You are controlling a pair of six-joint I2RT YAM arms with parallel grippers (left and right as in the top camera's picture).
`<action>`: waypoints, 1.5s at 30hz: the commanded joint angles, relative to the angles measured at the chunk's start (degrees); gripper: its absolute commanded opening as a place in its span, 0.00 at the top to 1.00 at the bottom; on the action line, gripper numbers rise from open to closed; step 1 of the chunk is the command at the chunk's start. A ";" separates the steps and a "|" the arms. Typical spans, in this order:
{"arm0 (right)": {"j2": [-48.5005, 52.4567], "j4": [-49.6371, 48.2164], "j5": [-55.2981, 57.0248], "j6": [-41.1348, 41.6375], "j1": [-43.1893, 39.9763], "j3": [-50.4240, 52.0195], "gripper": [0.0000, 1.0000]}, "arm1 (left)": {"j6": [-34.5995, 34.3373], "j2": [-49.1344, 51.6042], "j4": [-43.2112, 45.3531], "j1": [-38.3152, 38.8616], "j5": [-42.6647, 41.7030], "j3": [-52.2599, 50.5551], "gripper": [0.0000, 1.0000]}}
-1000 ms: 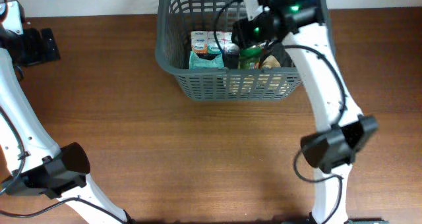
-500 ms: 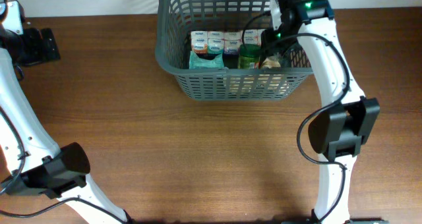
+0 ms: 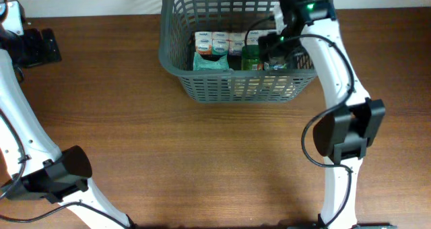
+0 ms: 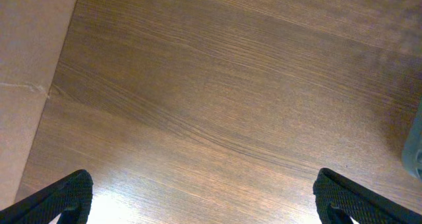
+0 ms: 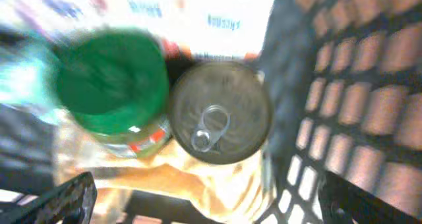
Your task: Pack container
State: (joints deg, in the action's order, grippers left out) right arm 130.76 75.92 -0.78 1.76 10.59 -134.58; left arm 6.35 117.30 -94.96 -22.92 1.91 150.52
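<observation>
At the far left, the left gripper (image 4: 210,201) is hanging over the bare table (image 4: 217,85), its 2 fingers spread and holding nothing. The container (image 3: 236,87) is sitting at the far centre, holding cartons (image 3: 219,40), a green-lidded jar (image 5: 111,79) and, touching the jar's right side, a tin can (image 5: 221,112). The right gripper (image 5: 211,204) is hovering inside, above the can, fingers spread and gripping nothing. A careless lift-out is risking 1 finger snagging the lattice wall, dragging the container or toppling the jar.
</observation>
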 commanded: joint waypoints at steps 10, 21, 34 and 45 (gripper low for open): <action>-18.43 10.56 18.01 6.29 -12.59 -36.59 0.01 | -0.55 0.02 -0.09 -0.24 -0.63 -0.26 0.01; -20.74 16.09 13.05 14.21 -30.97 -33.97 0.19 | -0.55 0.02 -0.09 -0.24 -0.63 -0.26 0.01; -20.74 18.08 13.03 15.28 -30.93 -33.97 0.89 | -0.55 0.02 -0.09 -0.24 -0.66 -0.26 0.01; -20.74 19.10 13.05 17.42 -30.93 -33.97 0.96 | -0.55 0.02 -0.09 -0.24 -0.66 -0.26 0.01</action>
State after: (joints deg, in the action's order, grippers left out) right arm 110.54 95.00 12.36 18.00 -20.12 -168.46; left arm 6.35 117.30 -94.96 -22.92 1.91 150.52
